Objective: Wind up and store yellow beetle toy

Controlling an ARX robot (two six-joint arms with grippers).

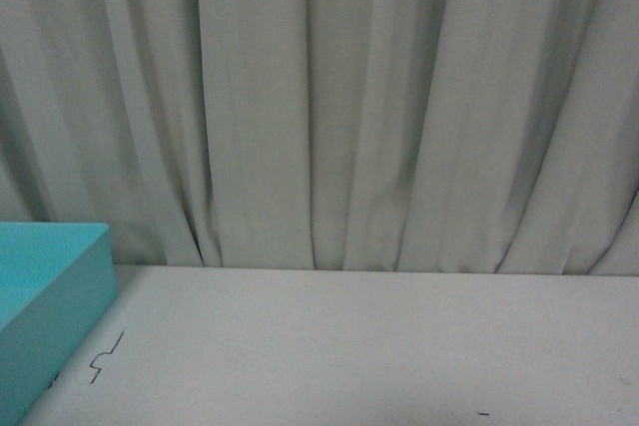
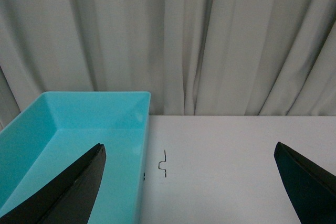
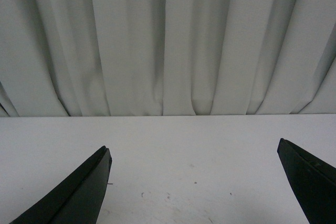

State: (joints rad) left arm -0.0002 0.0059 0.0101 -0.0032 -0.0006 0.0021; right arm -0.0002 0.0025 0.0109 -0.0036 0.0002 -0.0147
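**Yellow beetle toy.** Not visible in the front, left wrist or right wrist view, so neither its position nor its appearance can be stated.

**Left gripper** (image 2: 189, 147). Jaws are spread wide and nothing is between them. One black finger (image 2: 68, 192) appears in front of the bin's interior. The other finger (image 2: 310, 182) appears in front of the table.

**Right gripper** (image 3: 194, 145). Jaws are spread wide and hold nothing. Both black fingers (image 3: 73, 198) appear in front of bare tabletop.

**Turquoise bin** (image 1: 60, 336). Rectangular, open-topped plastic container at the left end of the table, near the curtain. In the left wrist view its interior (image 2: 94, 111) shows only bare turquoise floor and walls. The near part is hidden behind the finger and cut off by the frame edge.

**White table** (image 1: 349, 346). A small dark squiggle mark (image 1: 105, 356) lies on the surface just beside the bin's right wall. The left wrist view shows the same mark (image 2: 164, 163). The right wrist view shows a few faint specks on the tabletop (image 3: 168, 195).

**Grey-white curtain** (image 1: 349, 97). Hangs in vertical folds behind the table's far edge and fills the background of all three views.
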